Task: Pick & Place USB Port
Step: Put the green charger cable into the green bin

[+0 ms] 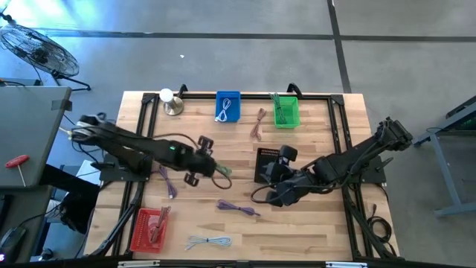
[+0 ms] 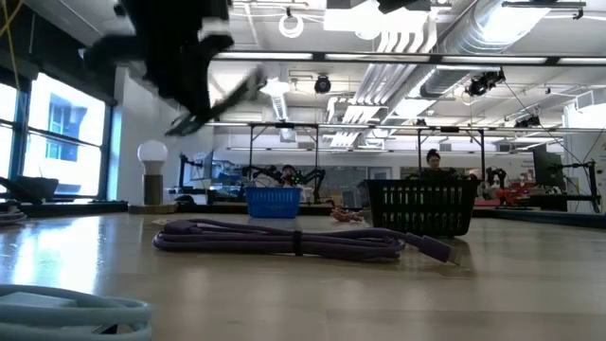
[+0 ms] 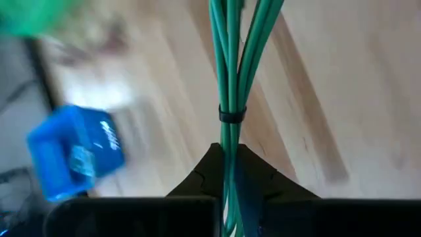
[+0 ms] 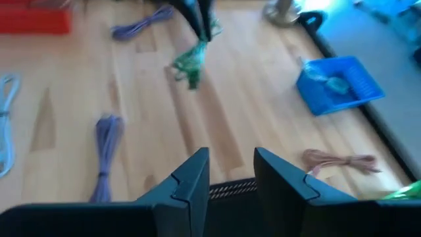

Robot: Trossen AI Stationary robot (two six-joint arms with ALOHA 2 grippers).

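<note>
My left gripper (image 1: 214,168) hovers over the middle of the table, shut on a green cable bundle (image 3: 231,79) bound by a black tie (image 3: 231,116). In the low view the left gripper (image 2: 194,90) is high above the tabletop. My right gripper (image 4: 230,172) is open and holds nothing. It sits by the black basket (image 1: 268,165), right of centre, pointing toward the left gripper. Two purple cables (image 1: 238,208) (image 1: 167,182), a pale cable (image 1: 208,242) and a brown cable (image 1: 258,123) lie flat on the wood. My left gripper pinches the green cable bundle between its two fingers (image 3: 197,181), just behind the black tie, and the fingers lie along the strands. The bundle is lifted clear of the table, and its free end (image 4: 189,66) hangs below the fingers.
A blue bin (image 1: 228,106) and a green bin (image 1: 286,112) stand at the far edge, with a lamp (image 1: 172,100) to their left. A red bin (image 1: 149,227) sits near the front left corner. A black frame (image 1: 145,134) runs around the tabletop.
</note>
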